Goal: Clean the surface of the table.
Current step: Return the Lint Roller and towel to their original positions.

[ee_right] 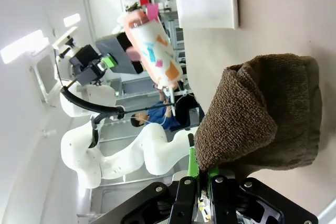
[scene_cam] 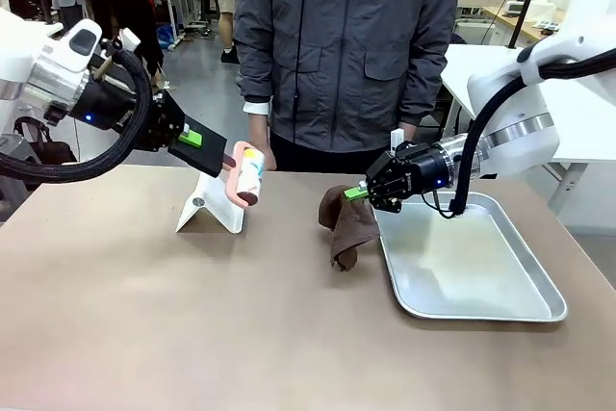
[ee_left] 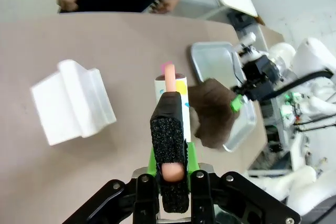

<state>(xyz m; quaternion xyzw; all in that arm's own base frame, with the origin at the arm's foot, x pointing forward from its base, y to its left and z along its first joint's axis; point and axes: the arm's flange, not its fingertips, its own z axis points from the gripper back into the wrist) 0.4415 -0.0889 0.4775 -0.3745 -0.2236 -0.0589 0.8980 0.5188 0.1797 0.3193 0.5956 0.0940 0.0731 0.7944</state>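
Workshop setting; table: broad matte taupe top, rigid, fixed, spanning your whole reach. You wipe it, not lift it. Left gripper clamps a pink-handled roller; right gripper pinches a soft brown cloth beside the metal tray.

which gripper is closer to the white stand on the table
Left. The left gripper hangs just above the white stand, holding a lint roller. The right gripper is off to the stand's right by the metal tray, holding a brown cloth.

Brown cloth; taupe table; silver tray; pink-handled roller, multicoloured patches.
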